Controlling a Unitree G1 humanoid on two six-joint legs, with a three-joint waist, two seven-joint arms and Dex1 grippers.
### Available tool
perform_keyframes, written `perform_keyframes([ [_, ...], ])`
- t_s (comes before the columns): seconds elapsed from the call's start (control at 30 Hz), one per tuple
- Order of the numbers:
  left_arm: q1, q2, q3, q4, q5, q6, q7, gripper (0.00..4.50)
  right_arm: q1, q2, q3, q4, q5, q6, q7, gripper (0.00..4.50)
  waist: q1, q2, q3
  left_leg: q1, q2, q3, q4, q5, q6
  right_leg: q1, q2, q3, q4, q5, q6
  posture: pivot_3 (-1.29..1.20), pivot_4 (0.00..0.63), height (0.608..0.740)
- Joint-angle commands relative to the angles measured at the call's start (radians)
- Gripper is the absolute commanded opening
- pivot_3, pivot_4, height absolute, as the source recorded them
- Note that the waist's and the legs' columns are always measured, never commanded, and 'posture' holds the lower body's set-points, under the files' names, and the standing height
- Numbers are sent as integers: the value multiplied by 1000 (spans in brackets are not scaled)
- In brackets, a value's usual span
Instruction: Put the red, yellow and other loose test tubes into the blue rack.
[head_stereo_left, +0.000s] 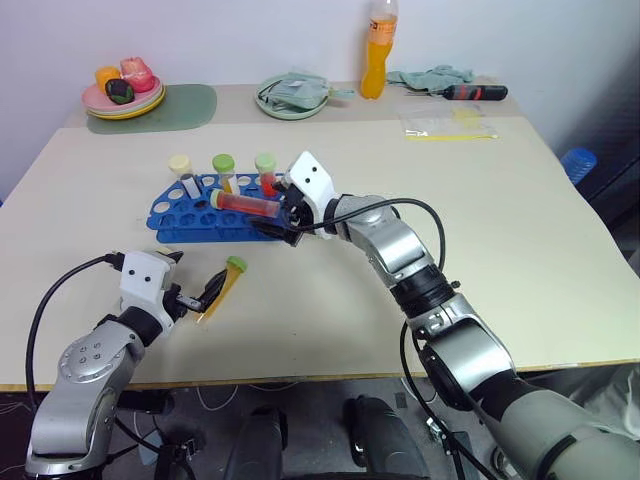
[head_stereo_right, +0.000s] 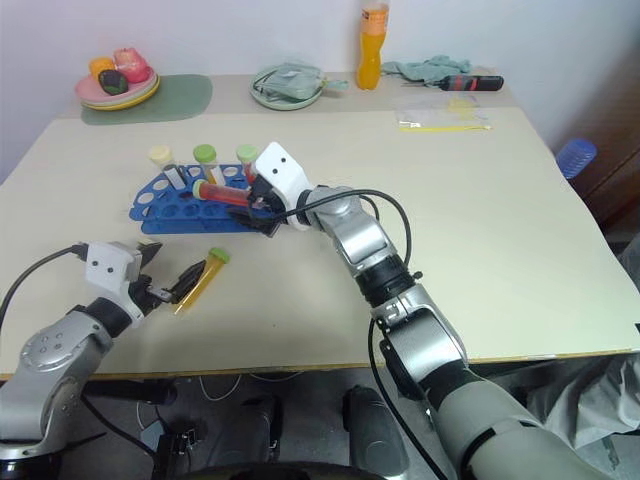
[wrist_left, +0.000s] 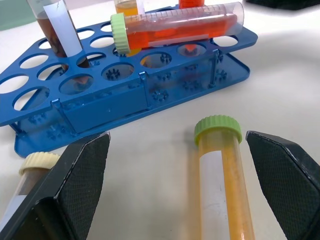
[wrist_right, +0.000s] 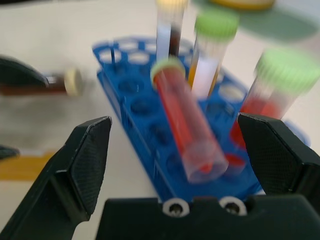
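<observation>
Cream-coloured table top (head_stereo_left: 520, 250) stands against a pale wall. On it, the bright blue plastic rack (head_stereo_left: 190, 215) holds three upright tubes, and a red green-capped tube (head_stereo_left: 245, 203) lies across its top. Both black grippers are spread wide: the right gripper (head_stereo_left: 285, 215) at that tube, the left gripper (head_stereo_left: 205, 295) around a lying yellow green-capped tube (head_stereo_left: 225, 283).

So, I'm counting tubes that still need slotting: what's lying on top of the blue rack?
A red-liquid tube with a green cap lies flat across the blue rack, between the open right gripper fingers. Three capped tubes stand behind it. The holes beneath it are covered.
</observation>
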Motion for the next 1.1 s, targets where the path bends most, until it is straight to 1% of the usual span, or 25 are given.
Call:
perform_keyframes([
  [0.03, 17, -3, 18, -1, 3, -44, -14, 4500, -66, 36, -37, 68, 14, -2, -13, 4453, -1, 0, 0, 0, 0, 0, 0, 0, 0, 0, 0, 0, 0, 0, 0, 0, 150, 740],
  [0.2, 36, -13, 16, 15, 9, -77, -22, 4500, -109, 72, -55, 186, -1, -38, -40, 4453, 0, 0, 0, 0, 0, 0, 0, 0, 0, 0, 0, 0, 0, 0, 0, 0, 150, 740],
  [0.23, 39, -15, 16, 15, 10, -81, -22, 4500, -114, 76, -58, 199, -2, -43, -41, 4220, 0, 0, 0, 0, 0, 0, 0, 0, 0, 0, 0, 0, 0, 0, 0, 0, 150, 740],
  [0.3, 42, -18, 14, 13, 12, -83, -20, 4500, -120, 80, -61, 217, -4, -51, -41, 3697, -1, 0, 0, 0, 0, 0, 0, 0, 0, 0, 0, 0, 0, 0, 0, 0, 150, 740],
  [0.33, 43, -19, 12, 10, 12, -84, -18, 4500, -123, 82, -64, 224, -4, -52, -43, 3285, 0, 0, 0, 0, 0, 0, 0, 0, 0, 0, 0, 0, 0, 0, 0, 0, 150, 740],
  [0.47, 45, -20, 8, -3, 11, -77, -11, 4500, -126, 84, -68, 241, -10, -57, -49, 1119, 0, 0, 0, 0, 0, 0, 0, 0, 0, 0, 0, 0, 0, 0, 0, 0, 150, 740],
  [0.5, 44, -20, 7, -6, 11, -74, -10, 4500, -126, 84, -68, 242, -12, -58, -51, 901, 0, 0, 0, 0, 0, 0, 0, 0, 0, 0, 0, 0, 0, 0, 0, 0, 150, 740],
  [0.63, 31, -21, 0, -14, 11, -61, -3, 4500, -113, 77, -64, 225, -22, -63, -52, 908, 0, 0, 0, 0, 0, 0, 0, 0, 0, 0, 0, 0, 0, 0, 0, 0, 150, 740],
  [0.77, 20, -20, -8, -19, 9, -52, 4, 4500, -71, 64, -65, 147, -12, -101, -18, 908, 1, 0, 0, 0, 0, 0, 0, 0, 0, 0, 0, 0, 0, 0, 0, 0, 150, 740],
  [1.03, 12, -23, -19, -35, 8, -34, 12, 4500, 68, 3, -57, -117, 1, -93, 43, 908, 1, 0, 0, -1, 0, 0, 0, 0, 0, 0, 0, 0, 0, 0, 0, 0, 150, 740],
  [1.07, 9, -24, -22, -40, 8, -28, 15, 4500, 99, -25, -63, -185, 11, -67, 61, 908, 1, 0, 0, -1, 0, 0, 0, 0, 0, 0, 0, 0, 0, 0, 0, 0, 150, 740],
  [1.1, 5, -24, -22, -49, 7, -21, 20, 4500, 148, -80, -70, -281, 21, -28, 91, 908, 1, 0, 0, -1, 0, 0, 0, 0, 0, 0, 0, 0, 0, 0, 0, 0, 150, 740],
])
